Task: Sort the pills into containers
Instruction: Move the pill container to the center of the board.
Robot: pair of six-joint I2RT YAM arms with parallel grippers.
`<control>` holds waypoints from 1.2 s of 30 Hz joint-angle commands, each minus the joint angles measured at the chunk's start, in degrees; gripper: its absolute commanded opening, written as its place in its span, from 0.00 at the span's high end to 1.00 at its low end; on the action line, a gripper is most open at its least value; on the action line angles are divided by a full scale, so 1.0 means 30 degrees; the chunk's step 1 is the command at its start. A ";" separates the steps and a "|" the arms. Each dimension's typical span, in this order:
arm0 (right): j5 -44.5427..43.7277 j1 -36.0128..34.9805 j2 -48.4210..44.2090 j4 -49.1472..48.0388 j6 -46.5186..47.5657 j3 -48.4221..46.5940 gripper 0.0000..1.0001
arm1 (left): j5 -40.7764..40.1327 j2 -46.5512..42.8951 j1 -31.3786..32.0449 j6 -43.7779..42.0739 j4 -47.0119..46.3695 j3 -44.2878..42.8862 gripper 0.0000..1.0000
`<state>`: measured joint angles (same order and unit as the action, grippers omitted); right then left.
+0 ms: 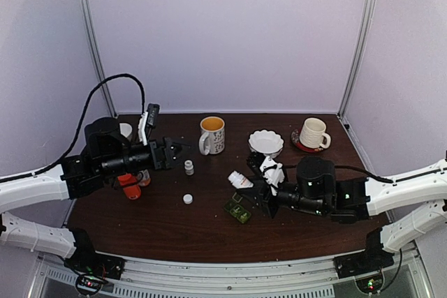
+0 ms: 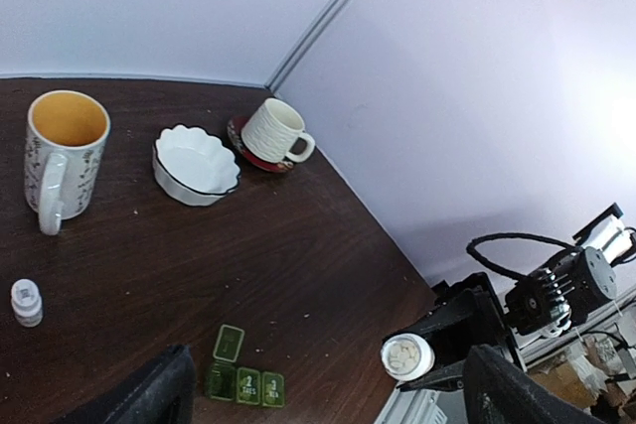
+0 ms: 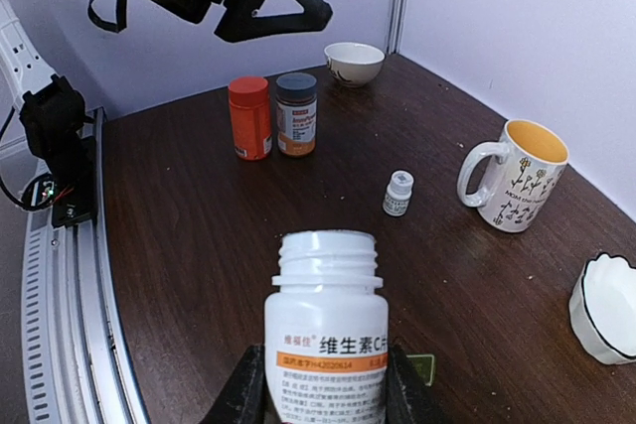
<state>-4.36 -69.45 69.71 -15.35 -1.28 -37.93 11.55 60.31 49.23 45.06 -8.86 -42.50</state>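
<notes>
My right gripper (image 3: 326,389) is shut on a white pill bottle (image 3: 326,335) with its cap off. It holds the bottle tilted above the table (image 1: 240,180). White pills show in the bottle's mouth in the left wrist view (image 2: 407,355). The dark-green pill box (image 1: 238,209) lies on the table just under and in front of the bottle. In the left wrist view (image 2: 243,384) one of its lids stands open and two are shut. My left gripper (image 1: 178,150) hovers at the left of the table, open and empty, well apart from the box.
A white cap (image 1: 187,199) and a small vial (image 1: 188,167) lie mid-table. An orange bottle (image 1: 128,186) and a brown bottle (image 3: 296,113) stand at the left. A yellow-lined mug (image 1: 211,135), a white bowl (image 1: 266,142) and a ribbed mug on a red saucer (image 1: 312,133) stand at the back.
</notes>
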 commanded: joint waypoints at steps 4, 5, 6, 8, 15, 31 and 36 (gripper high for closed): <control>0.1856 0.0709 0.1428 0.0959 -0.1704 0.0125 0.96 | -0.1397 -0.1734 -0.0852 -0.0454 -0.0840 0.2060 0.04; 0.2016 0.0775 0.1635 0.0965 -0.1777 0.0108 0.96 | -0.1379 -0.1699 -0.0854 -0.0608 -0.0541 0.1953 0.04; 0.2121 0.0841 0.1811 0.0952 -0.1845 0.0105 0.96 | -0.1392 -0.1567 -0.0858 -0.0829 -0.0218 0.1822 0.05; 0.2384 0.0997 0.2191 0.0836 -0.1957 0.0120 0.96 | -0.1371 -0.1312 -0.0854 -0.1148 0.0378 0.1576 0.05; 0.3620 0.1896 0.3469 -0.0650 -0.2493 0.0729 0.97 | -0.0497 0.0244 -0.0862 -0.1555 0.0477 0.1018 0.07; 0.4508 0.2531 0.6178 -0.2060 -0.2983 0.0977 0.97 | 0.1128 0.4436 -0.0774 -0.2940 0.1724 -0.0906 0.17; 0.4660 0.2755 0.6791 -0.2192 -0.3241 0.0901 0.97 | 0.1457 0.5969 -0.0581 -0.3232 0.1481 -0.1428 0.20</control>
<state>8.97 -61.82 88.58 -19.77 -9.72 -35.57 14.20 75.94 47.00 37.19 -2.83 -44.45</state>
